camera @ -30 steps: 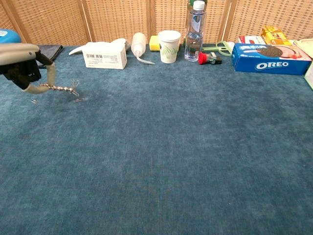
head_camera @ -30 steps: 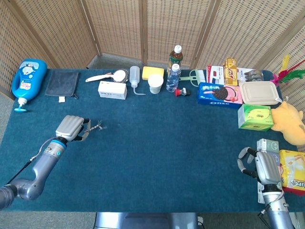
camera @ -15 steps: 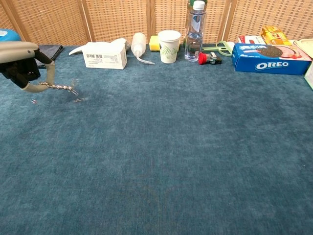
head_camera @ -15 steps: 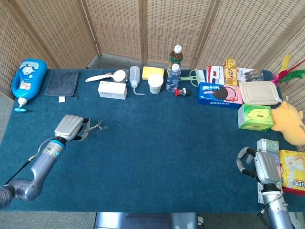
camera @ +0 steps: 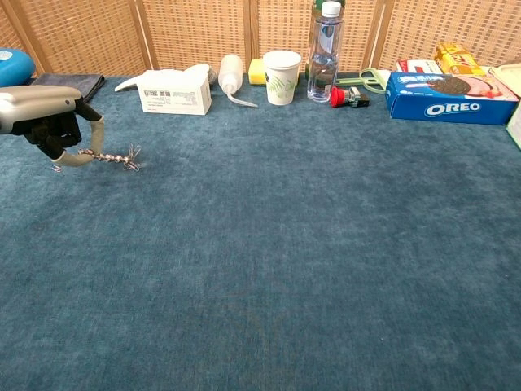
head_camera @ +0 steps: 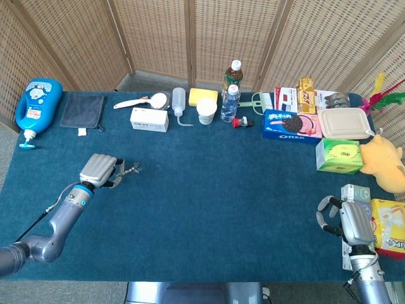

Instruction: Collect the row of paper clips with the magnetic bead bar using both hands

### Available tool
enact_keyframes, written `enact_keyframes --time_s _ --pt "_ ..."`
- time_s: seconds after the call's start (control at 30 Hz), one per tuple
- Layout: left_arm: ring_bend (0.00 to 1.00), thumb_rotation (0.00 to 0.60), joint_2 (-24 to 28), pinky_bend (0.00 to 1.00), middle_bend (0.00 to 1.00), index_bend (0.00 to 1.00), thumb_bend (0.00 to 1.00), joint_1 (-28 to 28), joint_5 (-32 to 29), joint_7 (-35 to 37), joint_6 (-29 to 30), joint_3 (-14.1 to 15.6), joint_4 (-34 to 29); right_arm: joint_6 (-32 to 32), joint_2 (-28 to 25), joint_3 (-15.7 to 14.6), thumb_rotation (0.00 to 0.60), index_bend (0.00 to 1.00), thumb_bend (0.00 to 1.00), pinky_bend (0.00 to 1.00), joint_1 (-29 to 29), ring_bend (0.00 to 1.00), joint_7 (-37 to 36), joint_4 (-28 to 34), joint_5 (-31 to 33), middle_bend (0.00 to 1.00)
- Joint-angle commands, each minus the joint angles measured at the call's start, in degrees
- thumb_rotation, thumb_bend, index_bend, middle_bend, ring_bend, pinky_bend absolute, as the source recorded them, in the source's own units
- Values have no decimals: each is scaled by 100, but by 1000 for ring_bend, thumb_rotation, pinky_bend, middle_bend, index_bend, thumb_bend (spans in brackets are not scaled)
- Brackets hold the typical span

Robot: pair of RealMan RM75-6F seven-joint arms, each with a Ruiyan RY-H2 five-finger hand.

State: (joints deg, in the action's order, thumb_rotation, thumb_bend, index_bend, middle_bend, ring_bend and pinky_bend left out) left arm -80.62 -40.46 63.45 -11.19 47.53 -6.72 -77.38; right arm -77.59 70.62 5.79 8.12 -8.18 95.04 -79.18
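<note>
My left hand (head_camera: 99,170) (camera: 50,120) pinches one end of the magnetic bead bar (camera: 110,157) (head_camera: 129,169), which sticks out to the right, low over the blue cloth at the table's left. Several paper clips (camera: 131,161) cling to the bar's far end. One loose paper clip (camera: 56,169) lies on the cloth just below the hand. My right hand (head_camera: 350,221) rests at the table's front right corner, fingers curled and holding nothing; the chest view does not show it.
Along the back edge stand a white box (camera: 173,90), squeeze bottle (camera: 230,75), paper cup (camera: 282,76), water bottle (camera: 324,50) and Oreo box (camera: 450,97). A blue jug (head_camera: 37,105) and dark cloth (head_camera: 83,111) sit far left; snack boxes and a yellow plush (head_camera: 386,162) crowd the right.
My left hand has shifted right and lower with the bead bar. The clip that lay by the bar's tip now clings to it. The right hand has not moved.
</note>
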Motion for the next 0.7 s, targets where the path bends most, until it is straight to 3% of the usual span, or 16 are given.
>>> enact_keyframes --time_s 0.03,0.7 --pt "1000 600 -42 1000 928 612 714 -11 -24 -17 -32 17 54 11 0 1 600 567 407 829 3 618 16 7 11 611" --pt "1000 600 144 1000 928 615 714 46 85 76 121 -20 -86 49 -1 20 600 567 407 829 14 619 27 18 52 612"
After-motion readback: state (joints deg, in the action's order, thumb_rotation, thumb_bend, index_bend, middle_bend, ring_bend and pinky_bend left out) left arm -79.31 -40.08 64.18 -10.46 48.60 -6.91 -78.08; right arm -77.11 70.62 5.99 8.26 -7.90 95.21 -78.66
